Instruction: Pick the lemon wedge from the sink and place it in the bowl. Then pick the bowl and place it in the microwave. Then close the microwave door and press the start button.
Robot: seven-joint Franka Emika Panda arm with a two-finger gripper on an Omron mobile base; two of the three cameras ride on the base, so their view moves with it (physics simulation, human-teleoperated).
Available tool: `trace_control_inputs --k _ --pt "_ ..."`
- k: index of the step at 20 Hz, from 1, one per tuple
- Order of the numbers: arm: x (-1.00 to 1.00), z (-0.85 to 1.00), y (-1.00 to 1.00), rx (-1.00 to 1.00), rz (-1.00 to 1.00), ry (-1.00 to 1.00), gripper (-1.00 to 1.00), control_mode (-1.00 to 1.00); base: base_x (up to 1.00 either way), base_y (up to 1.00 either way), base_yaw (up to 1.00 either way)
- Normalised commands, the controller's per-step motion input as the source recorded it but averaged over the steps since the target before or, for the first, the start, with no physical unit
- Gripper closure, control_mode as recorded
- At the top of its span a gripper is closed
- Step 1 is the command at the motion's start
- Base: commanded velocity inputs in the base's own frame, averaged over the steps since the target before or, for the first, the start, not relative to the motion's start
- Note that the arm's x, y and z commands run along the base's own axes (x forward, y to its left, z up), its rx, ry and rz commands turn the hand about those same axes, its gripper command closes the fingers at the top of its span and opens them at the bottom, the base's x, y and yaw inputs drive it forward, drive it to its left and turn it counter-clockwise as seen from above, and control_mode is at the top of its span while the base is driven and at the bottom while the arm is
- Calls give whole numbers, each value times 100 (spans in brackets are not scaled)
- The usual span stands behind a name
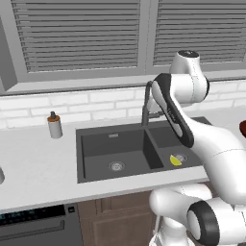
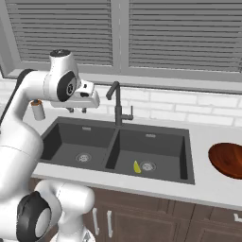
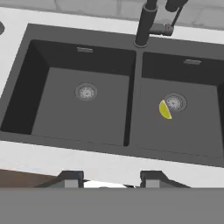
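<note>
Looking down from the hand camera, you see the sink (image 3: 127, 87) laid out as two dark basins side by side, each with a round steel drain. Your lemon wedge (image 3: 164, 109) lies on the floor of the right-hand basin, just beside its drain (image 3: 175, 102) and touching the drain's rim on the side nearer the divider. You can find the same wedge (image 2: 136, 166) in the right base view, on the basin floor near the front wall. The dark faucet (image 2: 117, 106) stands upright behind the divider between the basins.

Your hand (image 2: 77, 110) hangs high over the front edge of the worktop, in front of the sink, at about the height of the faucet's top, well apart from the wedge and touching nothing. Its fingers (image 3: 72, 178) stand apart with bare worktop showing between them, and nothing is pinched in the gap.

Off to the right on the white worktop (image 2: 208, 182) you have the bowl (image 2: 228, 159), reddish-brown and shallow, sitting upright and cut off by the edge of the view. At the far left of the worktop, near the tiled wall, a small dispenser bottle (image 1: 55, 125) stands upright, well apart from the sink.
</note>
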Motion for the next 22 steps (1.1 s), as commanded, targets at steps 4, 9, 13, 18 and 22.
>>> trace_control_inputs --k 4,9,13,18,22 --pt "-22 0 0 0 0 0 -100 -100 0 0 0" --pt "-84 0 -7 0 0 0 -100 -100 0 0 0" --pt "-91 0 -29 0 -3 -1 -100 -100 0 0 0" --pt "-49 -15 -60 0 0 3 -100 -100 0 0 0" --pt "-1 -22 -78 3 0 12 -100 -100 0 0 0"
